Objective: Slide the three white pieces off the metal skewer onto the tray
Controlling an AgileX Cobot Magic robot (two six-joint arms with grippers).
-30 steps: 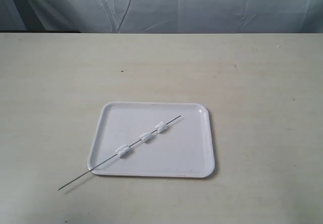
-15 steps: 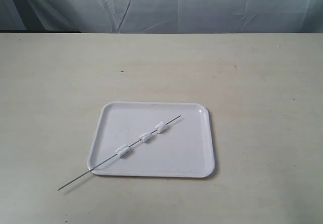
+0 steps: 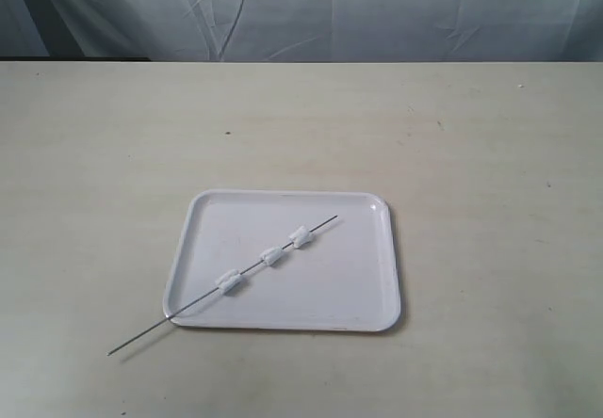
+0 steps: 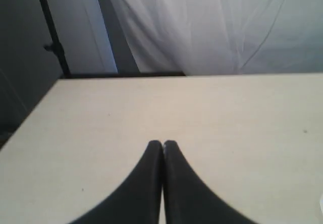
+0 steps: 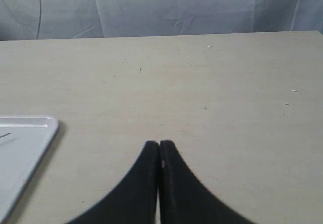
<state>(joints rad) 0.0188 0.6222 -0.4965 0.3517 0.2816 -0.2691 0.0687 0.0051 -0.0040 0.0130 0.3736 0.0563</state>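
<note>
A white tray [image 3: 358, 286] lies on the table in the exterior view. Across it runs a thin metal skewer [image 3: 203, 301], slanting from the tray's far right part to past its near left corner onto the table. Three white pieces are threaded on it: one [image 3: 230, 282] near the left rim, one [image 3: 272, 257] in the middle, one [image 3: 301, 237] farther up. No arm shows in the exterior view. My left gripper [image 4: 162, 143] is shut and empty over bare table. My right gripper [image 5: 159, 143] is shut and empty, to the side of the tray's corner [image 5: 30, 133].
A pale beige table [image 3: 471, 154] carries everything. Wrinkled white cloth [image 3: 377, 13] hangs behind its far edge. A dark stand pole [image 4: 50, 32] rises beyond the table corner in the left wrist view.
</note>
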